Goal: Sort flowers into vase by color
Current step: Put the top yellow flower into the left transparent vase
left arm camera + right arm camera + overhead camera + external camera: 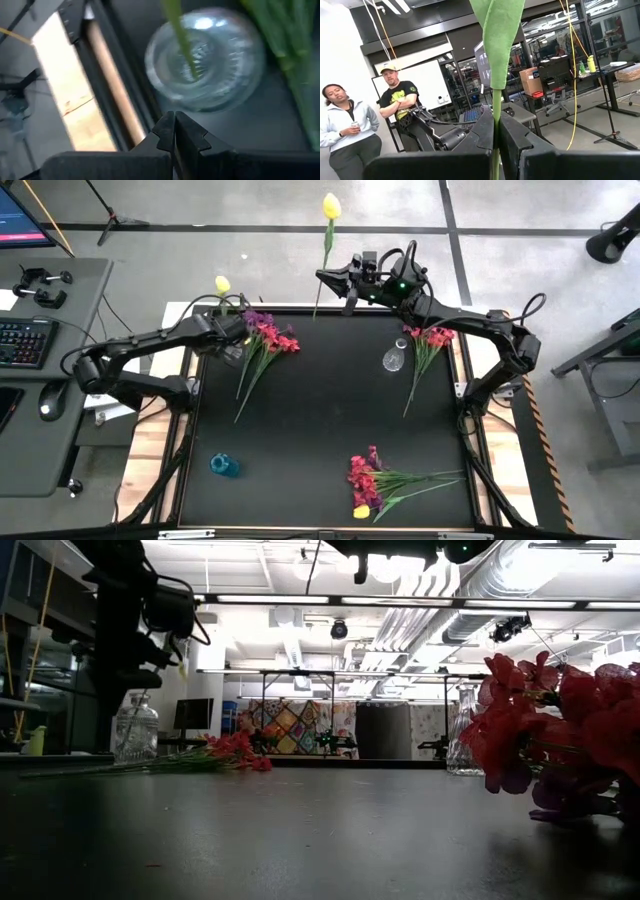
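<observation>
The black surface stands on a grey concrete floor crossed by dark tape lines. To its left sits a grey desk carrying a keyboard and a mouse. Beyond the far edge, the low view shows a white ceiling with long strip lights and silver ducts, and a patchwork quilt hanging at the far wall. In the right wrist view two people stand before a whiteboard, with desks, office chairs and a cardboard box behind.
</observation>
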